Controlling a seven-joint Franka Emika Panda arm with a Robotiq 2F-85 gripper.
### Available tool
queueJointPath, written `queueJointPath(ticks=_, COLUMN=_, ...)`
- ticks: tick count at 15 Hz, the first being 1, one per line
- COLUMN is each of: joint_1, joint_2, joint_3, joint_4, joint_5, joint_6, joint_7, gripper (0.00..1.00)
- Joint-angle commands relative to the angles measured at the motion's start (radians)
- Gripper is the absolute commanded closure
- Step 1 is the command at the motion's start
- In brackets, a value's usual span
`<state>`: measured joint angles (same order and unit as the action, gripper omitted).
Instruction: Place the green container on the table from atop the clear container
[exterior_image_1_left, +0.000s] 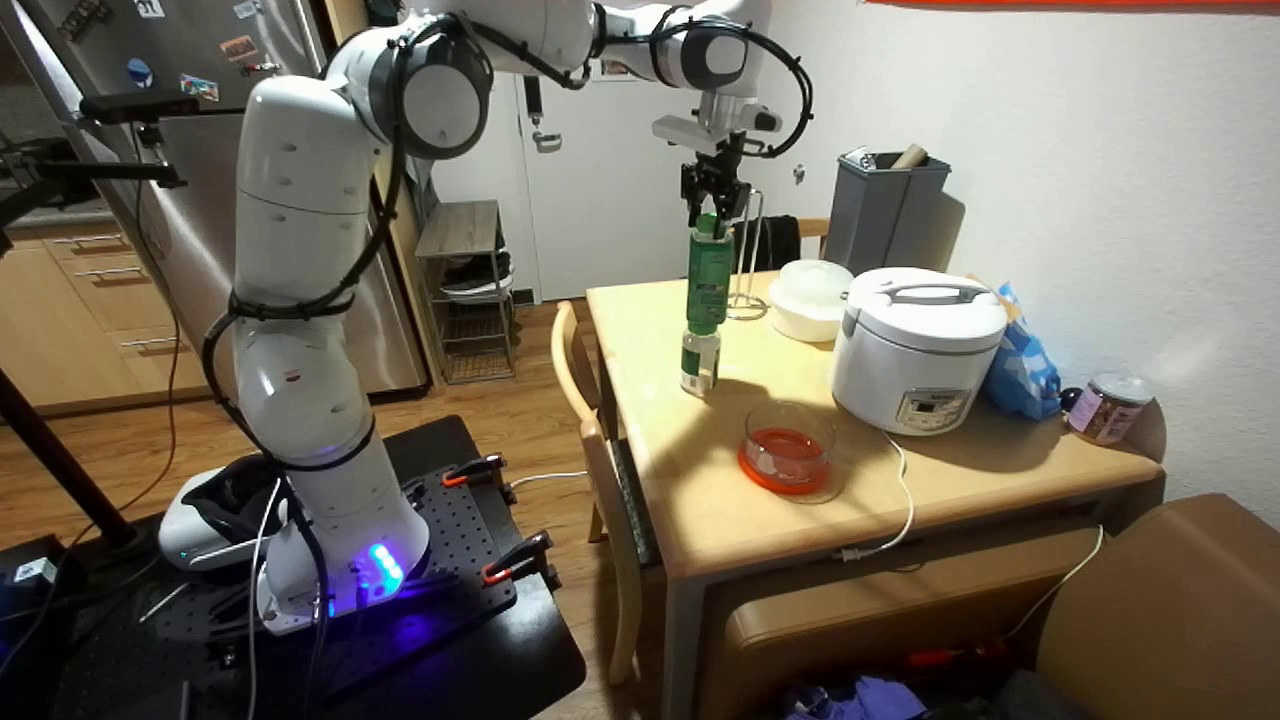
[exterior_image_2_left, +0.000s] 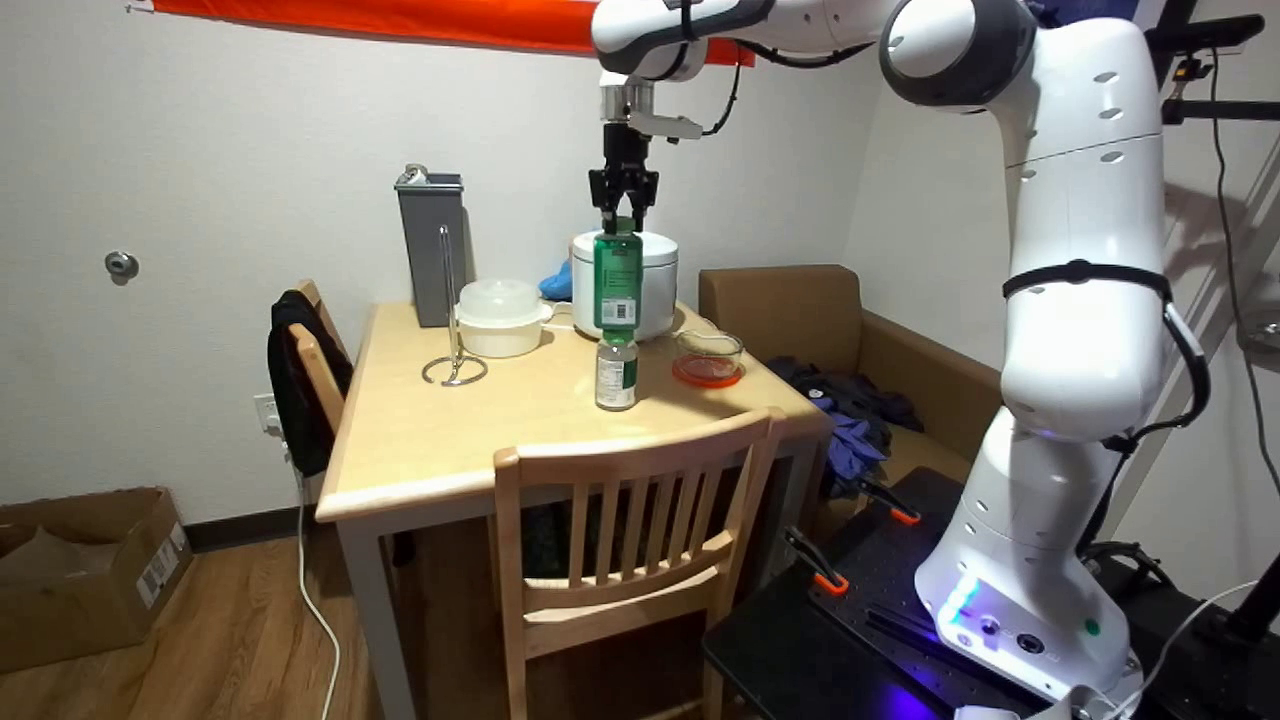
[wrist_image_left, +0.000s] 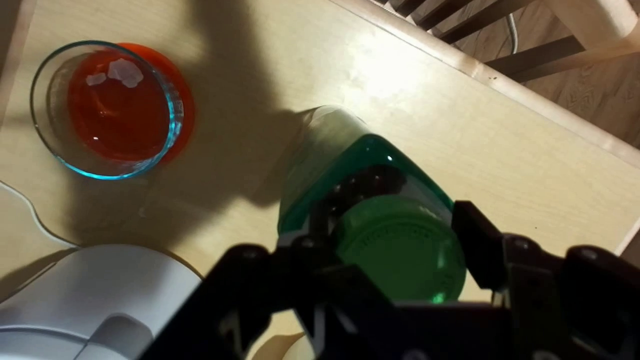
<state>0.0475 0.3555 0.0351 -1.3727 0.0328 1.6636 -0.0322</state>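
Observation:
The green container, an upright green bottle with a green cap, stands on the small clear container. The clear container has a label and rests on the tan table. The stack also shows in an exterior view, with the green container above the clear container. My gripper points down from above, its fingertips on both sides of the green cap. In the wrist view the gripper is shut on the cap of the green container. The clear container's top is hidden.
A glass bowl with an orange-red base is near the stack. A white rice cooker, pale lidded bowl, metal paper-towel stand and grey bin stand on the table. A wooden chair is at its edge.

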Motion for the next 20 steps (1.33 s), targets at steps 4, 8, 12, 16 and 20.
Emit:
queueJointPath(ticks=4, joint_1=0.011, joint_2=-0.019, joint_3=0.003, joint_4=0.069, joint_5=-0.016, joint_6=-0.020, joint_7=0.025, gripper=0.62)
queueJointPath(ticks=8, joint_1=0.032, joint_2=0.009, joint_3=0.016, joint_4=0.132, joint_5=-0.024, joint_6=-0.033, joint_7=0.019, gripper=0.62)
queueJointPath(ticks=12, joint_1=0.069, joint_2=0.052, joint_3=0.036, joint_4=0.190, joint_5=-0.027, joint_6=-0.045, joint_7=0.007, gripper=0.62)
queueJointPath(ticks=16, joint_1=0.113, joint_2=0.085, joint_3=0.052, joint_4=0.220, joint_5=-0.023, joint_6=-0.040, joint_7=0.003, gripper=0.62)
queueJointPath(ticks=20, joint_1=0.147, joint_2=0.124, joint_3=0.065, joint_4=0.234, joint_5=-0.018, joint_6=-0.029, joint_7=-0.006, gripper=0.62)
